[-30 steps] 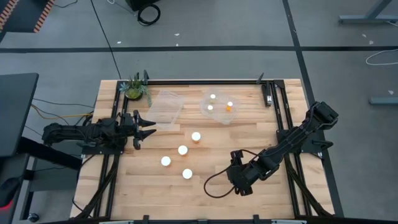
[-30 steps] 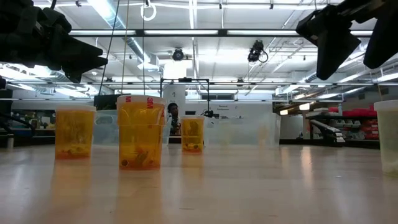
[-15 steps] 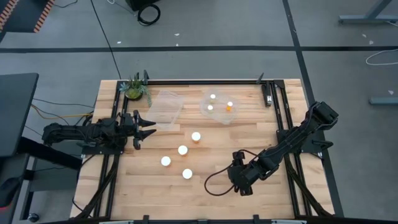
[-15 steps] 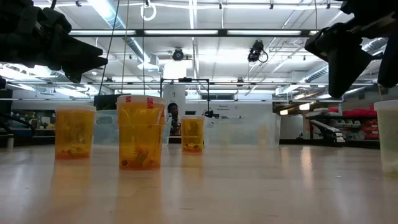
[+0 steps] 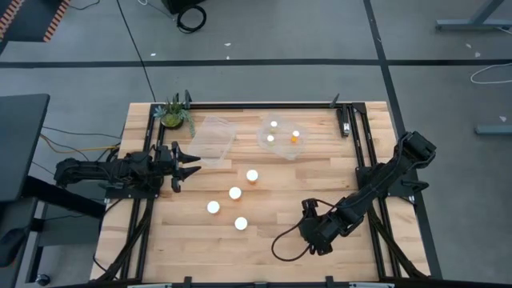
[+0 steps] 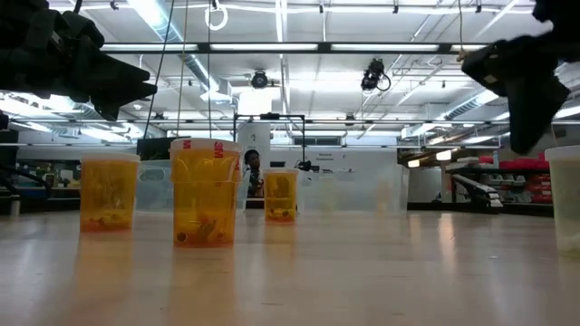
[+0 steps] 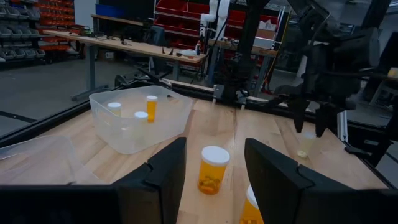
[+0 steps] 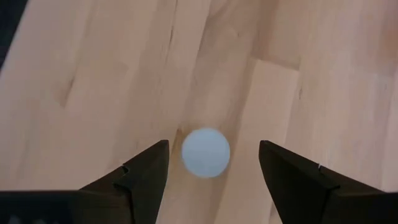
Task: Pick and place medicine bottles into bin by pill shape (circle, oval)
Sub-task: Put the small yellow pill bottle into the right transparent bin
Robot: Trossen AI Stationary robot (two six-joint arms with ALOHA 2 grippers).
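Right claw (image 5: 315,238) hangs over the tabletop (image 5: 264,248) with its tips pointing down and spread wide. It holds nothing. Right under it stands one medicine bottle, and its round white cap (image 8: 205,152) shows between the two dark fingers (image 8: 144,174) without touching them. From the low view this bottle (image 6: 566,195) looks pale and sits at the edge of the picture.

Left claw (image 5: 194,163) waits off to the side of the tabletop, well away from the right claw. Its fingers are apart too, with nothing in them. Just ahead of it stands an orange bottle (image 7: 213,169), and with it three more (image 5: 234,193) make a loose group between the two claws.

Past the left claw sits a clear bin (image 5: 280,138) with three small bottles (image 5: 274,125) inside. A second clear bin (image 5: 213,141) lies near the left claw. A little green plant (image 5: 172,112) stands in the corner beyond it.

One big bottle (image 6: 205,192) has tiny red marks on its rim, but they are too small to read.

The tabletop is made of light wood planks, with black rails along its sides. The floor (image 5: 264,32) around it is grey with dark lines. Long lights (image 6: 299,47) and pipes run across the ceiling. Red shelves (image 7: 193,15) and a long workbench (image 7: 137,46) stand farther back in the room.
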